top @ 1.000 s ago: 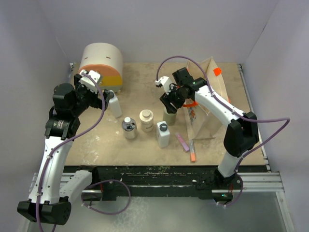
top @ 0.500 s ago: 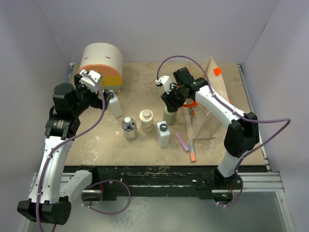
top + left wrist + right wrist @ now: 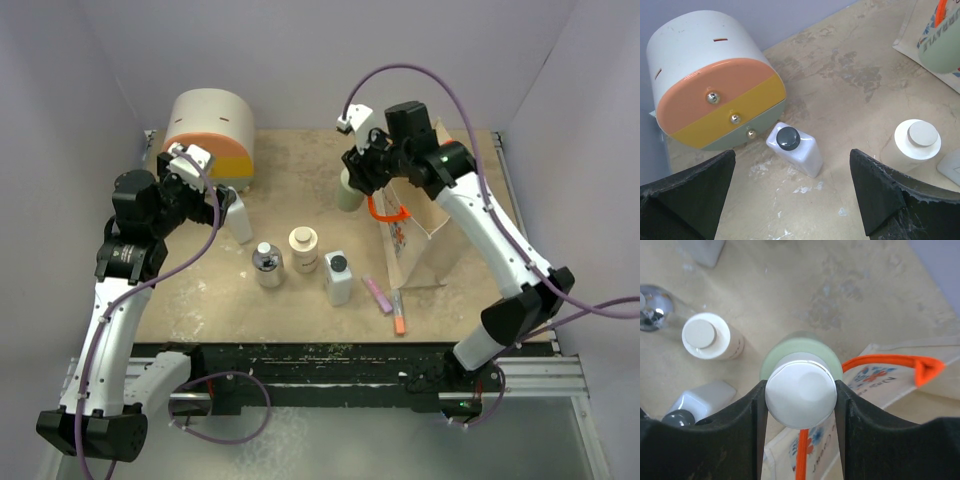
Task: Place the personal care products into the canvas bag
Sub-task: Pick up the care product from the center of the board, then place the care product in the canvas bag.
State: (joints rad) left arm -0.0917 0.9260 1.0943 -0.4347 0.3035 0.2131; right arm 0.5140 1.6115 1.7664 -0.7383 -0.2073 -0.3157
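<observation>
Pale lilac walls (image 3: 300,50) close in the scene on three sides, and the floor of it is a tan, scuffed table top (image 3: 300,170) with whitish worn patches and a black rail along its near edge. Farthest left of the canvas bag (image 3: 425,240), against the back wall, stands the round drawer box (image 3: 208,135), cream with orange and yellow fronts. The left gripper (image 3: 212,200) hangs just in front of that box, its fingers spread wide around nothing, pointing nearly level above a white bottle with a black cap (image 3: 795,150) that stands beside the box's foot. Closer to the bag, in a loose row on the table, come the clear-grey bottle (image 3: 266,265), then the squat cream jar (image 3: 304,249), then a second white bottle with a black cap (image 3: 338,278), all upright and apart from one another. The green bottle (image 3: 349,190) is off the table, held up just left of the bag's open top (its rounded base shows in mid-air from the left wrist), and the right gripper (image 3: 360,172) has its fingers pinched on the bottle's cream cap (image 3: 800,392) from either side. Below it, near the bag's front corner, a pink stick (image 3: 378,294) and an orange-tipped one (image 3: 399,318) lie flat on the table. The bag itself stands upright at the right of the table, beige with a printed front, one orange loop handle (image 3: 388,212) hanging over its left edge.
</observation>
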